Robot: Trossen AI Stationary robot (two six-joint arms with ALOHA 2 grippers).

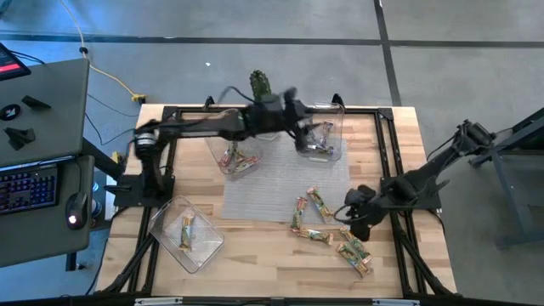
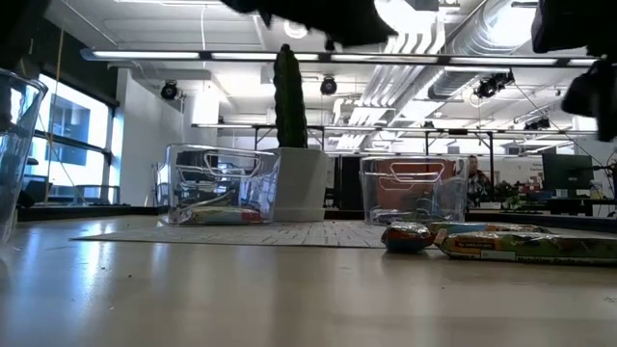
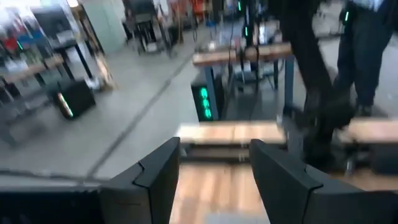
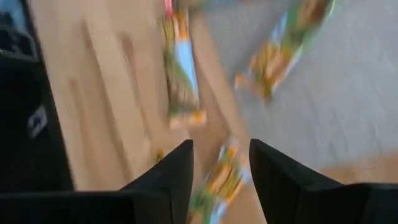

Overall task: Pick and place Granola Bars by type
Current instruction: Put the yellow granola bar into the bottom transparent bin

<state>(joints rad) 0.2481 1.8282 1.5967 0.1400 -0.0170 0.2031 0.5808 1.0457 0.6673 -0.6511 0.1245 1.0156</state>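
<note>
Both arms are showing matte black, jointed segments; the left pincer [image 3: 214, 180] and right pincer [image 4: 221, 177] are showing broad, angular dark fingers.

- Light wooden slatted table [image 1: 255, 255] carries a grey woven mat [image 1: 272, 183].
- Three clear plastic rectangular tubs [image 1: 185, 234] rest there.
- Loose green-yellow wrapped granola bars [image 1: 327, 225] lie nearby.

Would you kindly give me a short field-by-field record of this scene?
Left gripper: open, empty, over the back right tub
Right gripper: open, above the loose bars at front right
Back left tub: holds bars
Front left tub: holds one bar
Mat: grey, mid-table
Cactus: at back edge
</note>
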